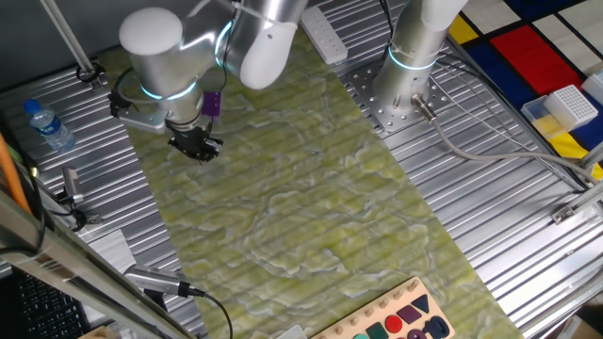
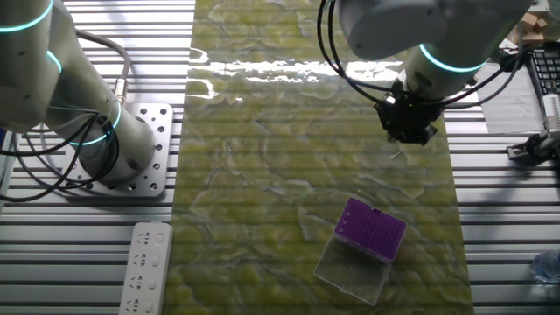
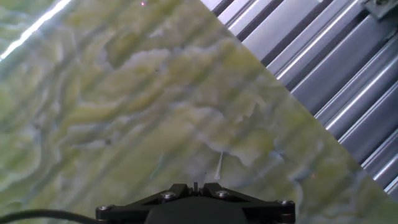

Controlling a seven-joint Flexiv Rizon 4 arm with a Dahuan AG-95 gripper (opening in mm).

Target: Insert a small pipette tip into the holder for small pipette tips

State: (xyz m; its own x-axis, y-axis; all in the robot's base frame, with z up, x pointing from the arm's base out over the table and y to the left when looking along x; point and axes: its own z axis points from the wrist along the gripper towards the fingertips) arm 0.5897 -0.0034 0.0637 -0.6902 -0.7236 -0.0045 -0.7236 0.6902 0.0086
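Note:
The purple holder (image 2: 372, 229) lies on the green mat with its clear lid (image 2: 353, 271) open beside it. In one fixed view only a purple corner (image 1: 211, 102) shows behind the arm. My gripper (image 2: 409, 133) hangs just over the mat near its edge, well away from the holder. It also shows in both fixed views (image 1: 196, 147). The jaws stand together. A thin translucent pipette tip (image 3: 219, 165) lies on the mat beyond the fingers, and shows as a faint sliver (image 2: 398, 156) below the gripper.
A second arm's base (image 2: 114, 149) stands on the metal table beside the mat. A white strip (image 2: 149, 267) lies near it. A white gridded rack with a yellow base (image 1: 565, 105), a water bottle (image 1: 47, 124) and a wooden shape board (image 1: 405, 320) sit at the edges.

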